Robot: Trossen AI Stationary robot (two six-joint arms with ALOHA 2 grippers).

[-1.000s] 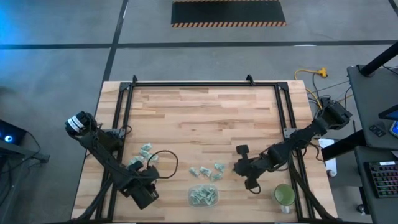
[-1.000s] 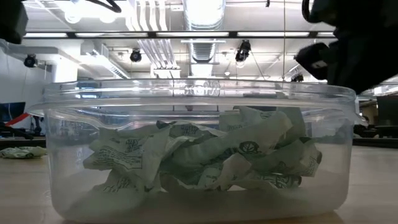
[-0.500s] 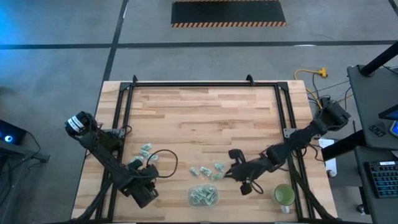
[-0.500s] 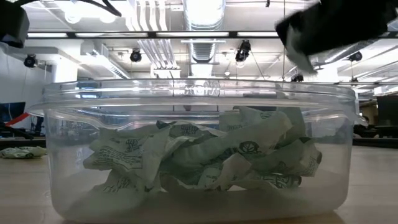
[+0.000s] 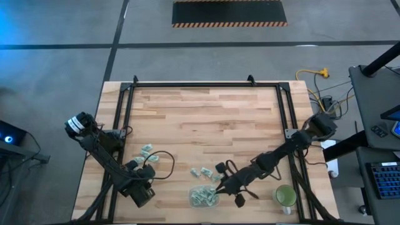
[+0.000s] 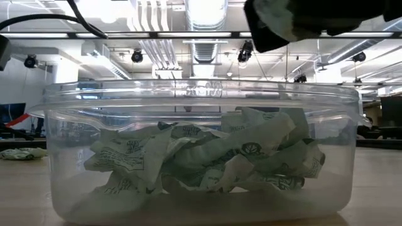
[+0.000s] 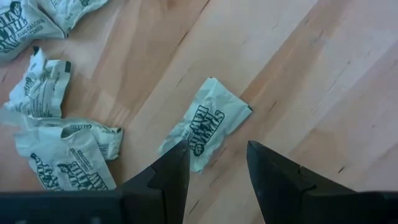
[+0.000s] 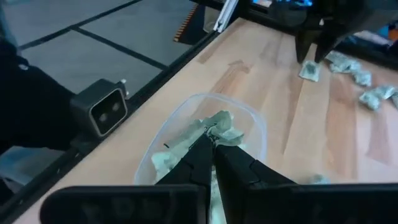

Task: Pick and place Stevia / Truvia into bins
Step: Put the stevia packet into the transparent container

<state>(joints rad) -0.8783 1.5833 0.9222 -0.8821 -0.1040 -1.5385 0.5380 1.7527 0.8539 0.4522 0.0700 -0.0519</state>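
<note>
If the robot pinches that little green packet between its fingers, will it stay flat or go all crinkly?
Probably crinkly. The packet under the left gripper looks like thin paper, already creased, and those in the tub are crumpled. It likely weighs almost nothing, so a nudge might just slide it along the smooth wooden table.

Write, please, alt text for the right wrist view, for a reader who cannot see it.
The right gripper, its two dark fingers shut on a pale green paper sachet, hangs above the clear plastic tub, which already holds crumpled sachets. Farther across the wooden table, the left gripper stands over more loose sachets.
</note>
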